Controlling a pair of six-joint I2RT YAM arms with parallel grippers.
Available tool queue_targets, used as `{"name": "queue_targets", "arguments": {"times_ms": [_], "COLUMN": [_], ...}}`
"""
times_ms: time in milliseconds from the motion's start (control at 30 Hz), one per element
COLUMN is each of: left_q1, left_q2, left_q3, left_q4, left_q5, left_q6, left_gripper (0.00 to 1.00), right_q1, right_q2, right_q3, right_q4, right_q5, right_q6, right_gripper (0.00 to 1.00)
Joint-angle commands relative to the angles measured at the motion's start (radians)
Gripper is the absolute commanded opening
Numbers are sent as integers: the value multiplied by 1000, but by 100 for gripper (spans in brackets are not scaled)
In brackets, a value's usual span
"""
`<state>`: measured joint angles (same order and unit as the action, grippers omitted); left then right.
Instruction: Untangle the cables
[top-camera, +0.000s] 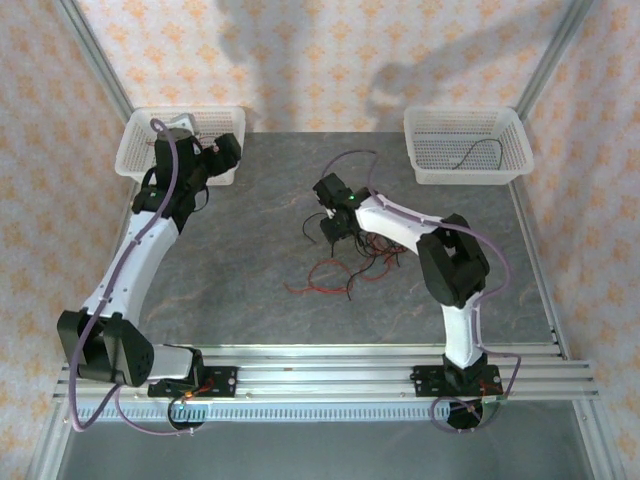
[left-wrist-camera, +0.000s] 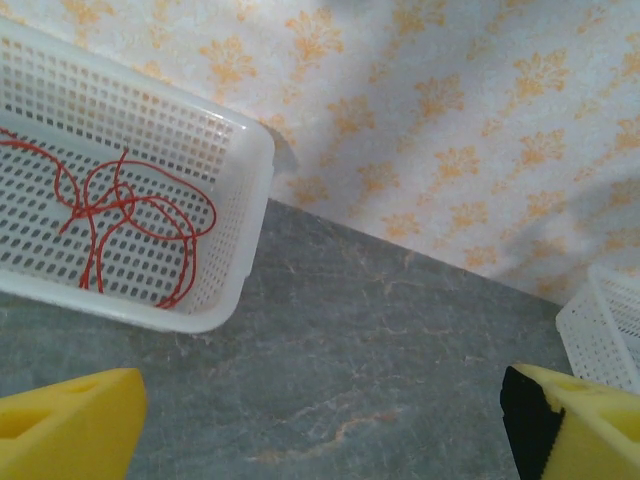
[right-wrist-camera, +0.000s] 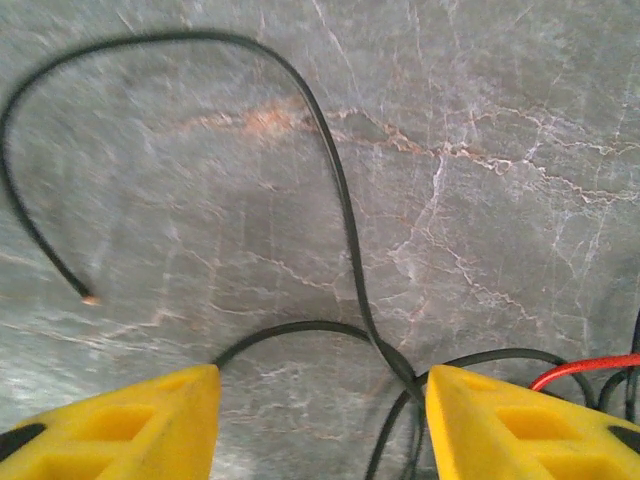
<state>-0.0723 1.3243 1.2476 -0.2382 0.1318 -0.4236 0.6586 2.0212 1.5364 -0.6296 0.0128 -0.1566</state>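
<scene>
Mid-sort, by the look: several red wires (left-wrist-camera: 130, 212) already in L basket (left-wrist-camera: 250, 200), one black wire (top-camera: 478, 147) in R basket (top-camera: 465, 176). Rest of cables (top-camera: 342, 266) heaped at middle of table (top-camera: 250, 250), red & black mixed. Poised low over that heap w/ R gripper (right-wrist-camera: 320, 435), jaws part-open astride a black strand (right-wrist-camera: 345, 215), nothing pinched yet. Hanging near L basket w/ L gripper (left-wrist-camera: 320, 425), jaws wide, empty. Next, prob.: close on the black strand, lift slow, draw toward R basket. Calls for care: crosses other black loops right at the jaws, w/ a red strand (right-wrist-camera: 590, 365) close by, so likely to drag neighbours along. Free end (right-wrist-camera: 88, 298) lying clear, off to one side.
</scene>
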Motion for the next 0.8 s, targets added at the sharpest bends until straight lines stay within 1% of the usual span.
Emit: {"name": "queue_targets", "arguments": {"times_ms": [0, 233, 567, 767], "left_q1": [-8, -24, -38, -43], "left_q2": [-38, -31, -20, -20], "left_q3": [-36, -20, 4, 13], "left_q4": [-5, -44, -56, -62], "left_q5": [-11, -18, -29, -32], "left_q6": [-38, -30, -28, -27], "left_gripper": [92, 90, 90, 90], "right_q1": [-40, -95, -116, -116], "right_q2": [49, 117, 175, 146], "right_q3": [71, 114, 154, 182], "right_q4": [-88, -87, -93, -115], "right_q5": [44, -30, -53, -94], "right_q6": [-114, -155, -172, -163], "right_gripper": [54, 53, 48, 46]}}
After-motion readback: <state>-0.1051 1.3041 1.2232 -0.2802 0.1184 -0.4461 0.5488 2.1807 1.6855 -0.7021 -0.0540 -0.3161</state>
